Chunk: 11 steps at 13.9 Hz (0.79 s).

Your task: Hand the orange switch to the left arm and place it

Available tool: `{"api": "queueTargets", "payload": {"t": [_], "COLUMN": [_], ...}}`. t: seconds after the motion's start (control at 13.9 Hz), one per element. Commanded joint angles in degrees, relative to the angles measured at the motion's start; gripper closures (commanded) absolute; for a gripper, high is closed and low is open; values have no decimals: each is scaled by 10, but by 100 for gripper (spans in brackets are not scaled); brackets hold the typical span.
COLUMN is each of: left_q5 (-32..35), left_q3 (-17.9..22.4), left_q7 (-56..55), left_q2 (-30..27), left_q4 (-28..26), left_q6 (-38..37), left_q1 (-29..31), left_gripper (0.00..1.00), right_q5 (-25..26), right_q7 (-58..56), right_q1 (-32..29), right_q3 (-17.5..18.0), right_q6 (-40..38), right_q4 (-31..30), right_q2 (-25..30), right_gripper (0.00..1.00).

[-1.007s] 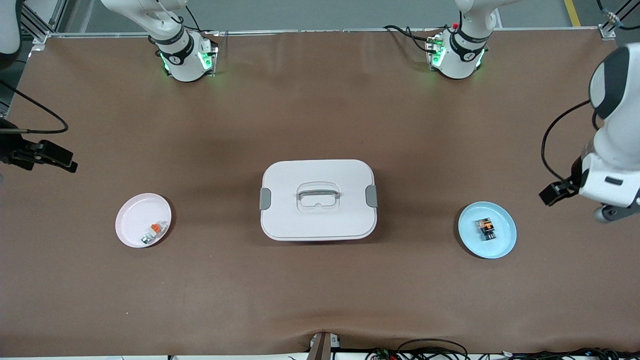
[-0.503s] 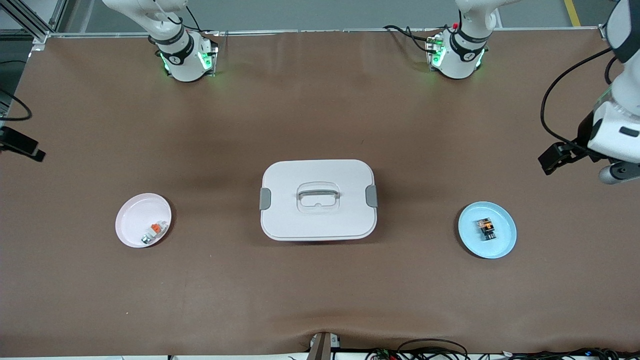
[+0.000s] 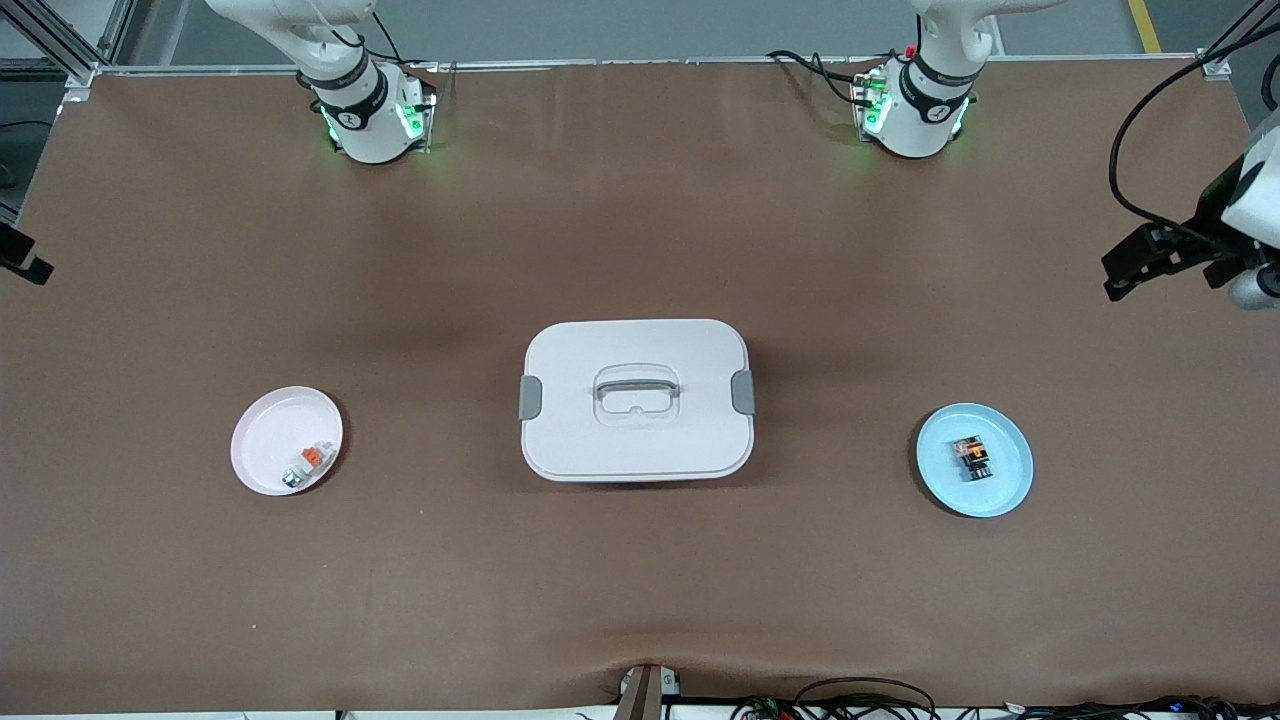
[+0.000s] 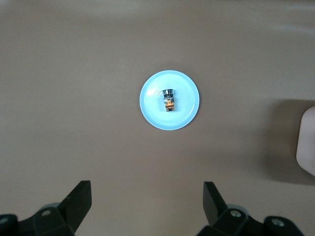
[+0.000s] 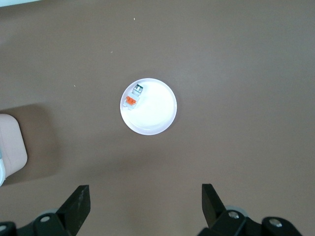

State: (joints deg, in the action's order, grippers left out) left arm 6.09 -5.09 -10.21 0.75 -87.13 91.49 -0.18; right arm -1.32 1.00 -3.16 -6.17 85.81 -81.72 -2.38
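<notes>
switch: we find the orange switch (image 3: 971,458) lying on its side on the pink plate (image 3: 1005,486), toward the right arm's end of the counter (image 3: 640,230); nothing touches it

box: the box (image 3: 636,400) sits mid-counter, lid clipped, between the blue plate and the pink plate (image 3: 265,445)

pink plate: it carries the white-and-orange switch, silver at one end; it is ours to move

left end effector: the left end effector (image 4: 147,209) hangs high over the counter near the blue plate, fingers spread wide, holding nothing; its wrist view looks straight down on a different, black part

right end effector: the right end effector (image 5: 145,206) hangs high over the pink plate's area, fingers likewise wide apart and empty; in the front view only a dark edge of it shows

handling: we judge the switch light, rigid and stubby, likely to roll or skid on the smooth plate if nudged from one side

where to hold: we would pinch across the white-and-orange body, fingers square to its long axis, leaving one end free for the handover

route: we expect the carry to go up and over or around the box
</notes>
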Motion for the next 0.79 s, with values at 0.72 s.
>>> {"api": "queueTargets", "payload": {"t": [0.72], "left_q5": [-33], "left_q3": [54], "left_q7": [30], "left_q2": [-47], "left_q4": [-25], "left_q6": [-46], "left_q1": [-54], "left_gripper": [0], "right_q5": [1], "right_q7": [6], "right_q1": [25], "right_q3": [9], "right_q6": [-37], "right_q4": [-18], "right_q2": [16], "right_gripper": [0]}}
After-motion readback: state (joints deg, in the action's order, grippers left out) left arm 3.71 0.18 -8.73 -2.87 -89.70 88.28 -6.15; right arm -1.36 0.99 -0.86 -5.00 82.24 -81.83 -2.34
